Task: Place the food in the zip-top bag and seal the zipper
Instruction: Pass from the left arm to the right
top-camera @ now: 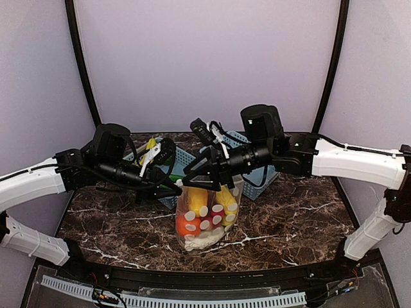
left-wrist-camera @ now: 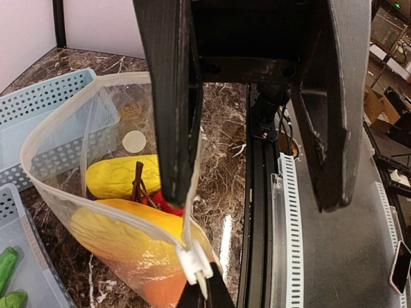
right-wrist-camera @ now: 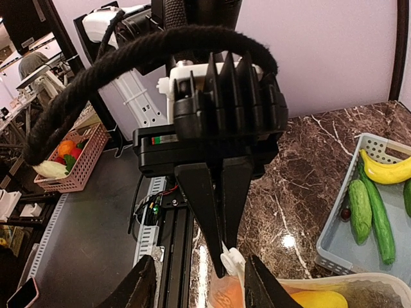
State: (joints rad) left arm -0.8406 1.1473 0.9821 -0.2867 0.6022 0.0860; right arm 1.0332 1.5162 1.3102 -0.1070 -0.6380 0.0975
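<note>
The zip-top bag [top-camera: 205,215] hangs upright in mid-table with its mouth open. It holds food: a yellow piece [left-wrist-camera: 119,176], a yellow-orange piece [left-wrist-camera: 128,237] and a red piece [left-wrist-camera: 170,206]. My left gripper [left-wrist-camera: 204,290] is shut on the zipper's white slider tab [left-wrist-camera: 196,262] at the near end of the bag's mouth. The slider also shows in the right wrist view [right-wrist-camera: 232,262]. My right gripper [right-wrist-camera: 199,285] is part open just above the mouth. One of its fingers [left-wrist-camera: 173,128] is over the opening and the other is outside, with the near lip between them.
Two light-blue lattice baskets [top-camera: 172,160] [top-camera: 260,174] stand just behind the bag. One [right-wrist-camera: 334,250] holds a banana [right-wrist-camera: 388,170] and cucumbers [right-wrist-camera: 379,215]. Green pieces [left-wrist-camera: 6,269] lie in a basket by the bag. The table's front rail [left-wrist-camera: 257,212] is close.
</note>
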